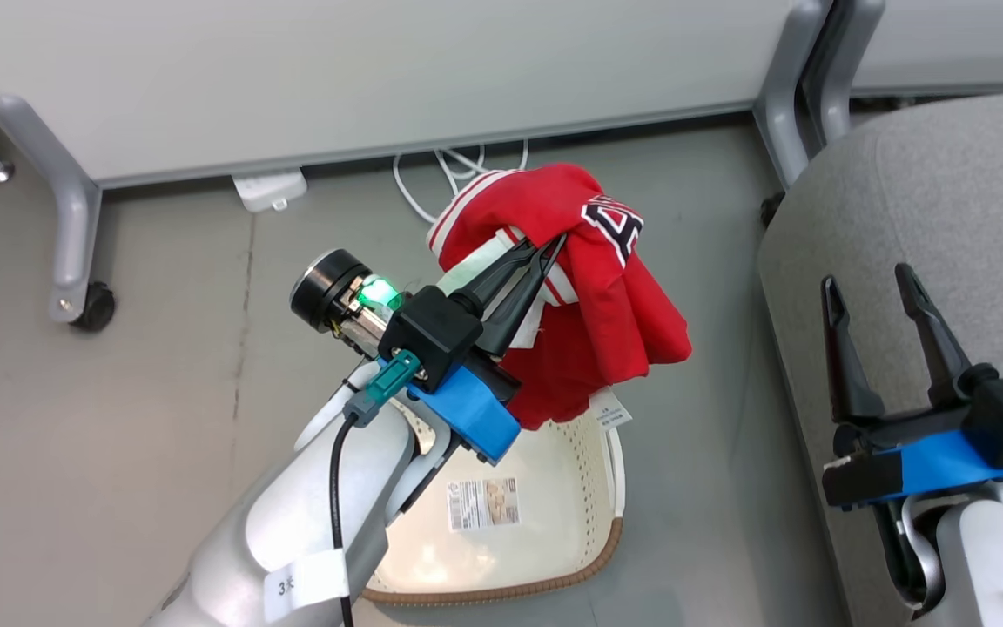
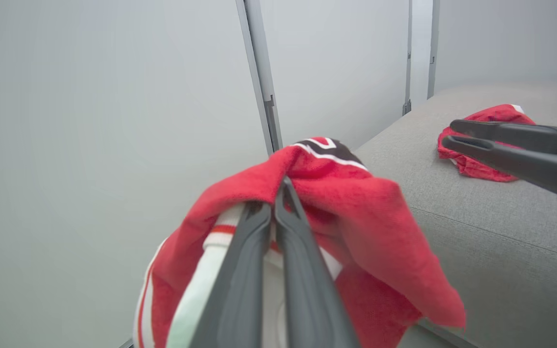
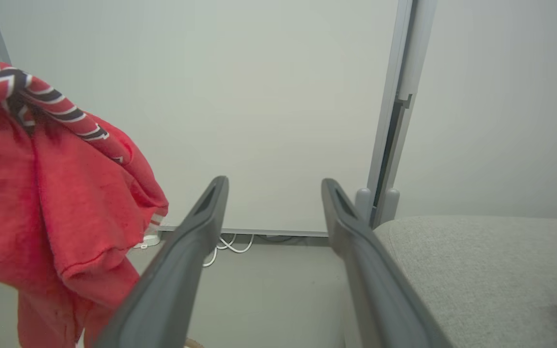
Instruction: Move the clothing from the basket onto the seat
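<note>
Left gripper (image 1: 554, 246) clamped on red jersey (image 1: 619, 305), which hangs off its fingertips, above the basket (image 1: 593, 553) (paper label (image 1: 482, 503) on its floor). Right gripper (image 1: 867, 280) jaws wide apart, empty, over the seat (image 1: 945, 200); another red garment (image 2: 481, 166) lies near it.

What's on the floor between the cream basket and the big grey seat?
Nothing. The head view shows bare grey floor between the cream perforated plastic basket and the light grey fabric seat.

Left hand (image 1: 545, 248) raised and reaching up-right, fingers pinched together on the red jersey (image 1: 628, 305). Right hand (image 1: 865, 279) lower, fingers spread wide, pointing up, empty.
</note>
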You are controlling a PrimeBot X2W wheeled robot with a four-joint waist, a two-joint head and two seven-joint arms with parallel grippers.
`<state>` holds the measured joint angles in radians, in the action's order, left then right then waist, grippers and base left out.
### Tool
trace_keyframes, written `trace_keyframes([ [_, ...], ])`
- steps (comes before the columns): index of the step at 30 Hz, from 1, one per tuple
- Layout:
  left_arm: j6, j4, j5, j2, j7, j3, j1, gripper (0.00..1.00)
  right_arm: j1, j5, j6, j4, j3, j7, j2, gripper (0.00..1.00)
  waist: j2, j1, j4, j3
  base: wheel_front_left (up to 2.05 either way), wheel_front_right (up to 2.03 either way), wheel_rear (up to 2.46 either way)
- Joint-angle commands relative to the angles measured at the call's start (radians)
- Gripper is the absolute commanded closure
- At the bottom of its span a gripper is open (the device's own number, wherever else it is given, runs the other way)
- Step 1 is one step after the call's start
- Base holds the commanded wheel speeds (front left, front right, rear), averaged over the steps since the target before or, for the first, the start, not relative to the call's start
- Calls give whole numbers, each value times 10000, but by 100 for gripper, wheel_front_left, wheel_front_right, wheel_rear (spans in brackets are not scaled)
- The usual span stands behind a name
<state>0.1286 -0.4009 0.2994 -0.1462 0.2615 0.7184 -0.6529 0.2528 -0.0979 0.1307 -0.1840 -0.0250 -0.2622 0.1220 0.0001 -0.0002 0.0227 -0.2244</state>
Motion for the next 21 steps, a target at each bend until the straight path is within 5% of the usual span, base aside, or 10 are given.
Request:
trace_keyframes([
  [1, 10, 79, -22, 54, 53, -123, -17, 100, -228, 23, 1, -38, -42, -40, -43, 0, -1, 2, 71, 323, 0, 0, 0],
  [21, 21, 273, -70, 205, 52, -361, -126, 100, -756, 69, 1, 28, 72, -40, -227, 0, -1, 2, 79, 1080, 0, 0, 0],
])
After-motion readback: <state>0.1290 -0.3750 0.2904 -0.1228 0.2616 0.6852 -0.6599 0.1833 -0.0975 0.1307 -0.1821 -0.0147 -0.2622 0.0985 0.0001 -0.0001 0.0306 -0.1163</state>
